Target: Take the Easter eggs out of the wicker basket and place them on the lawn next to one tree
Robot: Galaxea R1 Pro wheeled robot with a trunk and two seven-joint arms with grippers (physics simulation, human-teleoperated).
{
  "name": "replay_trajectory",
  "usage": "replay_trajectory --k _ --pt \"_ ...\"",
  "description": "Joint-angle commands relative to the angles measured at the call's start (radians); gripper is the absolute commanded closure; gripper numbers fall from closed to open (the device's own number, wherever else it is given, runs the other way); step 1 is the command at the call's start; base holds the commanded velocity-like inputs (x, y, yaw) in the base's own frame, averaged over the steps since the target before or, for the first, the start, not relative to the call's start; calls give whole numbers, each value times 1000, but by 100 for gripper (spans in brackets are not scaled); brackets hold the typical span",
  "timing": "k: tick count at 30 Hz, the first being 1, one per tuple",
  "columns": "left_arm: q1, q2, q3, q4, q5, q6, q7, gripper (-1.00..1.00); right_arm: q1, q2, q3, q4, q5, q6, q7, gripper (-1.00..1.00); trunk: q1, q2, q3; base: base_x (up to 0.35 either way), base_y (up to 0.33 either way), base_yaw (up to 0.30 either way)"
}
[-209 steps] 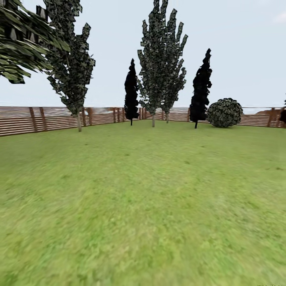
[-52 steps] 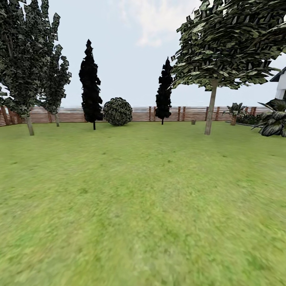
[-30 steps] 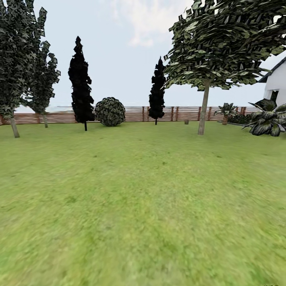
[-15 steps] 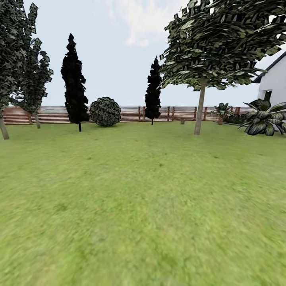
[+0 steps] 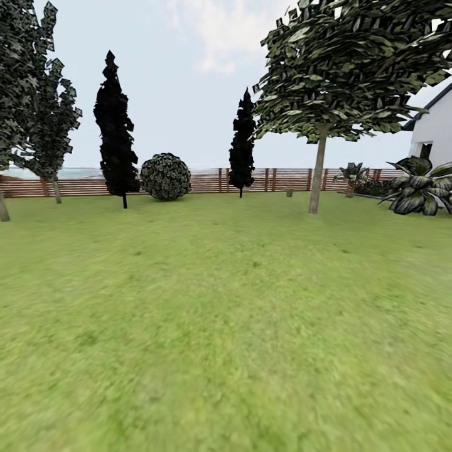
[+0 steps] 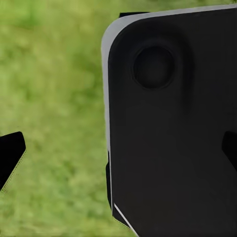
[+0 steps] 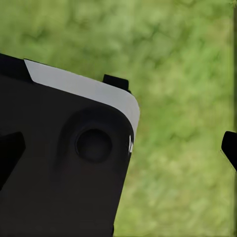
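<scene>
Below both wrists, just grass: my left gripper (image 6: 118, 153) and right gripper (image 7: 118, 153) have fingertips wide apart at the frame edges, released, nothing held. Each hangs beside my dark base panel (image 6: 173, 123). Far right on the lawn (image 5: 226, 326) stands the broad tree (image 5: 317, 169). Basket is far off by the fence; eggs aren't visible (risk: I drive toward the tree empty-handed, or overshoot past it).

Mottled grass lawn (image 5: 226, 326), slatted wooden fence (image 5: 207, 181)
</scene>
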State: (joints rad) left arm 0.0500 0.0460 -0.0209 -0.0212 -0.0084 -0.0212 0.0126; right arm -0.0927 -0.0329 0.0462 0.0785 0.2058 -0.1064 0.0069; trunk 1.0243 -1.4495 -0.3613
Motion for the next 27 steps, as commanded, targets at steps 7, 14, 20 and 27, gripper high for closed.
replay_trajectory --k 7,14,20,27 --pt "1 0 -2 -2 -1 -2 2 -100 -2 0 4 4 1 -7 1 -100 1 0 -1 335 0 0" --pt "1 0 -2 -2 -1 -1 2 -100 -2 -1 4 4 1 -7 1 -100 1 0 -1 335 0 0" --pt "1 -1 -2 -2 -2 0 1 -100 -2 -1 4 4 1 -7 1 -100 1 0 -1 335 0 0" --pt "1 0 -2 -2 -2 0 2 -100 -2 -1 4 4 1 -7 1 -100 1 0 -1 335 0 0"
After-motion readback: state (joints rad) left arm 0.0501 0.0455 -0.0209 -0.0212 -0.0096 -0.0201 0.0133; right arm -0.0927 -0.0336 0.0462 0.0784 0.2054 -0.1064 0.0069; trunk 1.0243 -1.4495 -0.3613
